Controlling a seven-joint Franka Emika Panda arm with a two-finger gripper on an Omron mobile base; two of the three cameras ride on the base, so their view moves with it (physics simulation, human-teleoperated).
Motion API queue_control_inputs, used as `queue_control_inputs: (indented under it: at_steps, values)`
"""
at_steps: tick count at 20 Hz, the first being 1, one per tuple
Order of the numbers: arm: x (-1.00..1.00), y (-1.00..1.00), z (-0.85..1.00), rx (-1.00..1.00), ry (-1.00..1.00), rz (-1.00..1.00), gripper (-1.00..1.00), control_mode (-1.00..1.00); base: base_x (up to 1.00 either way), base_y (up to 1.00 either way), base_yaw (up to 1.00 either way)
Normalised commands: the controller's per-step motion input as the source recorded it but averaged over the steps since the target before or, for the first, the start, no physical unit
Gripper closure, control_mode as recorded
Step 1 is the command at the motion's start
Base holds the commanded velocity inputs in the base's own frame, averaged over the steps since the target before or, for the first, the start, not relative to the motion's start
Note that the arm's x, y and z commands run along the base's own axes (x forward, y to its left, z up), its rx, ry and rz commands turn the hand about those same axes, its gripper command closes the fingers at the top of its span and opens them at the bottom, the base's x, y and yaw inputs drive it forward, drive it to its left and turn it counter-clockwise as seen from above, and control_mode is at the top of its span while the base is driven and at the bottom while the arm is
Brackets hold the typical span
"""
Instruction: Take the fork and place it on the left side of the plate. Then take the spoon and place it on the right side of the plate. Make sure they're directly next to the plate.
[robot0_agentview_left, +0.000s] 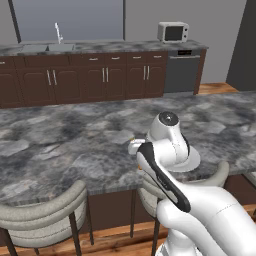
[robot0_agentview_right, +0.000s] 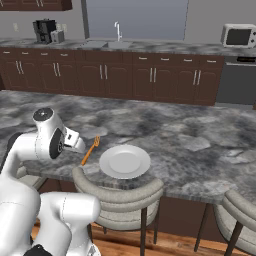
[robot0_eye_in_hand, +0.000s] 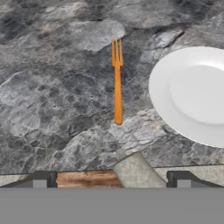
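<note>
The fork (robot0_eye_in_hand: 117, 85) lies flat on the marble surface (robot0_eye_in_hand: 52, 100), at nine o'clock of the plate (robot0_eye_in_hand: 192, 94) in the hand view, near its rim but apart from it; tines toward twelve o'clock; the claw (robot0_eye_in_hand: 111, 179) hangs above, spread wide and pinching nothing; so the fork half looks done, unless it wants nudging closer; the spoon is not to be seen here, and its placing at three o'clock of the plate remains.

arm (robot0_agentview_left: 200, 210): glossy white shells | dark joints | black side stripe
</note>
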Motion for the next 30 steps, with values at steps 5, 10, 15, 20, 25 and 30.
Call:
queue_control_inputs:
  at_steps: [5, 10, 15, 20, 25, 30]
  values:
    - [-0.71, 0.0, 0.49, 0.01, -0.05, 0.0, -1.0, -1.0, 0.0, 0.0, 0.0]
    - [-0.91, -0.13, 0.4, 0.0, -0.1, 0.0, -1.0, -1.0, 0.0, 0.0, 0.0]
    - [-0.9, -0.24, 0.38, 0.0, -0.11, 0.0, -1.0, -1.0, 0.0, 0.0, 0.0]
    - [-0.56, -0.14, 0.12, 0.0, -0.02, 0.0, -1.0, -1.0, 0.0, 0.0, 0.0]
    - [-0.52, -0.14, 0.0, 0.01, 0.0, -0.01, -1.0, -1.0, 0.0, 0.0, 0.0]
    - [-0.47, -0.01, -0.02, 0.0, -0.01, -0.01, -1.0, 1.0, -0.12, 0.02, 0.0]
